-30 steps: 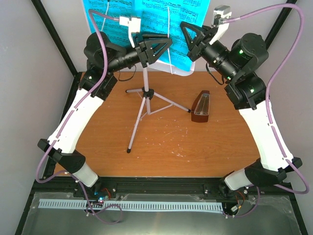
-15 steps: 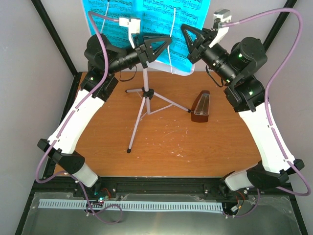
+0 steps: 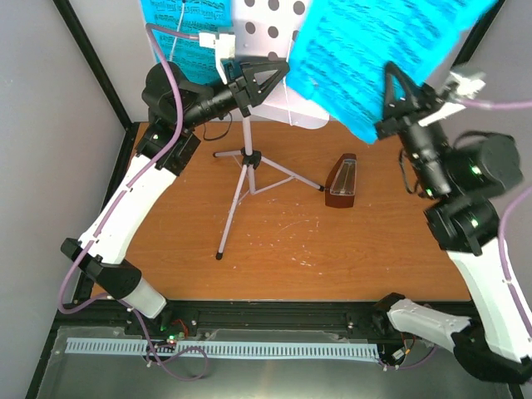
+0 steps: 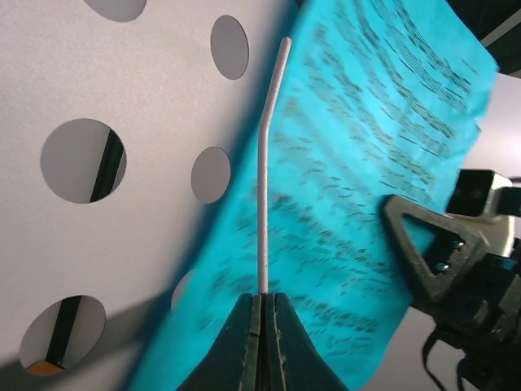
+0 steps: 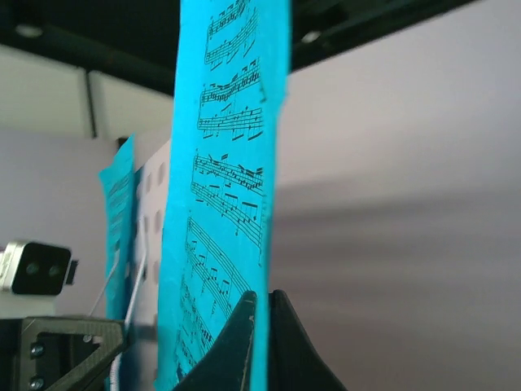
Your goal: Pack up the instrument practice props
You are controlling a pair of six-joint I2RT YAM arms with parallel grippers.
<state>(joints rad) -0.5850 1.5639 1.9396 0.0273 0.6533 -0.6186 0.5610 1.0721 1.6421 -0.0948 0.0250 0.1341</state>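
1. The right fingers (image 5: 285, 338) are clenched on the lower edge of a cyan sheet (image 3: 374, 58). The sheet hangs in the air above the far right corner of the desk (image 3: 283, 249), off the music stand (image 3: 246, 158). It looks blurred in the top view.
2. The left fingers (image 4: 281, 346) are pinched shut on the thin retainer wire (image 4: 263, 187) of the stand's perforated plate (image 4: 122, 98). This seems meant to keep the wire off the paper.
3. A second cyan sheet (image 3: 179, 21) lies against the left side of that plate, so the pages are only partly off.
4. The metronome (image 3: 342, 180) stands on the desk right of centre, toward the far edge, just beside one tripod foot, and neither arm touches it.
5. To do this step well, the right arm should carry the sheet sideways, away from the plate, so that no corner catches the wire.
6. The paper is limp and gripped at one edge only, so it will likely flop. A slow, level set-down suits it.
7. The left arm should steady the wire without tugging. The stand looks light on thin legs and could tip toward the metronome.
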